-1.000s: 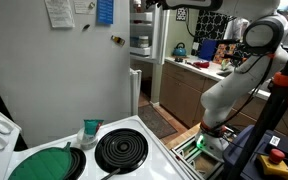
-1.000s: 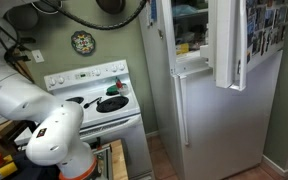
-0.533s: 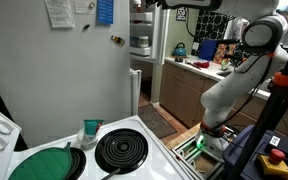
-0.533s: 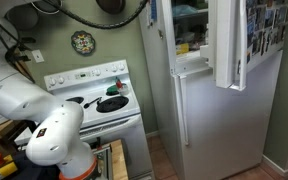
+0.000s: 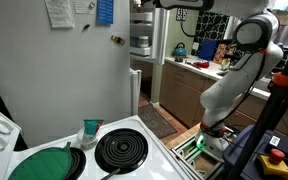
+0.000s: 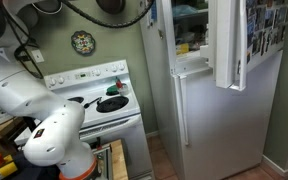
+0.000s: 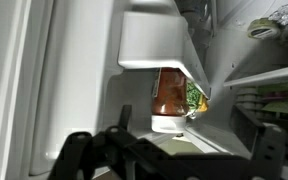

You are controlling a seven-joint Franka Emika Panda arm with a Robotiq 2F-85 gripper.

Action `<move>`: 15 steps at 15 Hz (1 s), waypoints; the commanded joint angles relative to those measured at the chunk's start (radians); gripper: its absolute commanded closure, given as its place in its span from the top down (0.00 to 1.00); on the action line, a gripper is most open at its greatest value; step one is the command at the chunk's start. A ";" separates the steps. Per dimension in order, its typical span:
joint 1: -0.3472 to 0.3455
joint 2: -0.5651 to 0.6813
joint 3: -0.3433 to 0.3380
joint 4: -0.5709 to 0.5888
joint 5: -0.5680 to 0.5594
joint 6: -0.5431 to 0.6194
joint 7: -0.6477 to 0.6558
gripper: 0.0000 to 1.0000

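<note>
Jaws stand apart as our gripper faces the jar at frame centre, not touching. We judge this the approach; next calls for a straight advance.

**Desk:** How is the light on your end?

**Operator:** Mixed. In the wrist view the white door shelf is washed out, close to glare. The gripper along the near edge is a dark, soft silhouette. The orange jar farther in looks slightly blurred to me.

**Desk:** And outside?

**Operator:** In an exterior view the refrigerator side is evenly lit and greyish, and the far counter on the right is brighter. In an exterior view the freezer compartment is dim inside and its door is nearly blown out. The green wall on the left sits dimmer. I find both views coarse, with little fine detail.
</note>
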 commanded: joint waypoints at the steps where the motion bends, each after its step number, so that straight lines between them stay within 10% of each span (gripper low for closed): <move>1: -0.058 0.069 0.046 0.059 -0.093 0.011 0.106 1.00; 15: -0.061 0.192 0.038 0.125 -0.326 0.093 0.317 1.00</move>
